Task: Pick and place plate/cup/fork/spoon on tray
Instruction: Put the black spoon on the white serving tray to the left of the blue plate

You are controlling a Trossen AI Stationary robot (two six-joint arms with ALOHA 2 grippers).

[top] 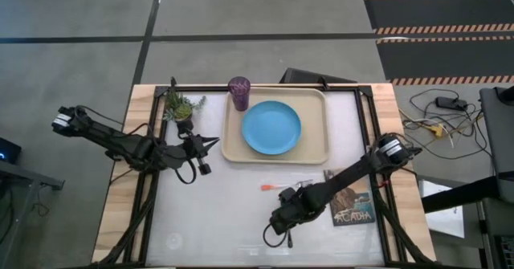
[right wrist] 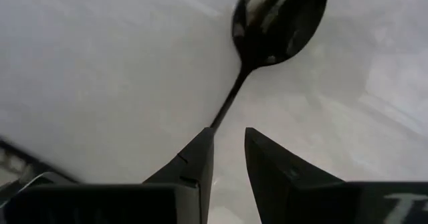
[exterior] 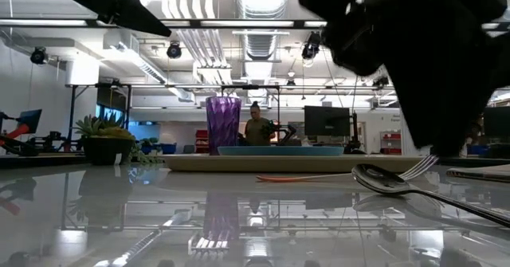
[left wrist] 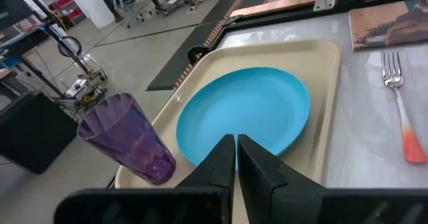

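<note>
The beige tray point(top: 313, 150) lies at the table's far middle. The light-blue plate point(top: 271, 128) lies flat in it, and the purple cup point(top: 239, 92) stands upright in its far left corner. The fork point(top: 273, 188), orange handle and silver tines, lies on the table near the tray's near rim. The dark spoon point(right wrist: 275, 15) lies on the table, also seen in the low view point(exterior: 386, 181). My right gripper point(right wrist: 229, 147) hovers over its handle point(right wrist: 231, 93), fingers a narrow gap apart; the handle's end is hidden under one finger. My left gripper point(top: 212, 143) is shut and empty, left of the tray.
A small potted plant point(top: 181, 107) stands at the far left, beside the tray. A book reading "ACADIA" point(top: 352, 206) lies flat at the right, under my right arm. A black frame point(top: 365, 116) runs along the table's edges. Bare white tabletop point(top: 209, 221) lies at the near left.
</note>
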